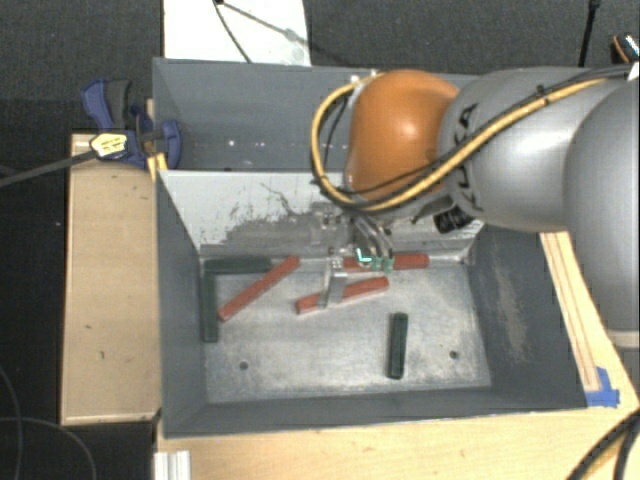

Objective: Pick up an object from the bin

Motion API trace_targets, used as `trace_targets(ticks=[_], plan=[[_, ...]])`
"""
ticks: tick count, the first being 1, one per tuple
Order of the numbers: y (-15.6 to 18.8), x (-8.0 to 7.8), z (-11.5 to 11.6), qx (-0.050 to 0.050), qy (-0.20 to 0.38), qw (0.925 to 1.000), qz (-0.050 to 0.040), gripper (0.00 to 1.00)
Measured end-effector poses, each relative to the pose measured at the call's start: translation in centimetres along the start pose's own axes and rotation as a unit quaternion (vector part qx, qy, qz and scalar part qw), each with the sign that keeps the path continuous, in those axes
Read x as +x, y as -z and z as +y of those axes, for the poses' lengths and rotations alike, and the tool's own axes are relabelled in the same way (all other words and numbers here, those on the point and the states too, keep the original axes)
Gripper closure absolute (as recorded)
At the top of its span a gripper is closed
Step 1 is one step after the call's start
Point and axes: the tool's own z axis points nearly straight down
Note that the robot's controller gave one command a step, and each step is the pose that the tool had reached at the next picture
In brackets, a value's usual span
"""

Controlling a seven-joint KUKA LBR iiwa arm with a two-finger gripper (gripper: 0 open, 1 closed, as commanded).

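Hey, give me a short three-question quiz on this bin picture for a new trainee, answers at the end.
1. True or false: the dark green stick nearest the front wall of the bin lies apart from the claw.
2. Multiple choice: what lies right under the claw, near the middle of the floor? A. a short red stick; B. a blue ball; C. a yellow cup.
3. Fill in the colour: the long slanted stick left of the claw is ___.

Key: 1 true; 2 A; 3 red.
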Motion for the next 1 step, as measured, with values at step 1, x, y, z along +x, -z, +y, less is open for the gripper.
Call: trace_targets(ticks=[1], plan=[[-9.16, 1.85, -2.25, 0.001, -0.012, 0.9999, 0.0008, 0.0]])
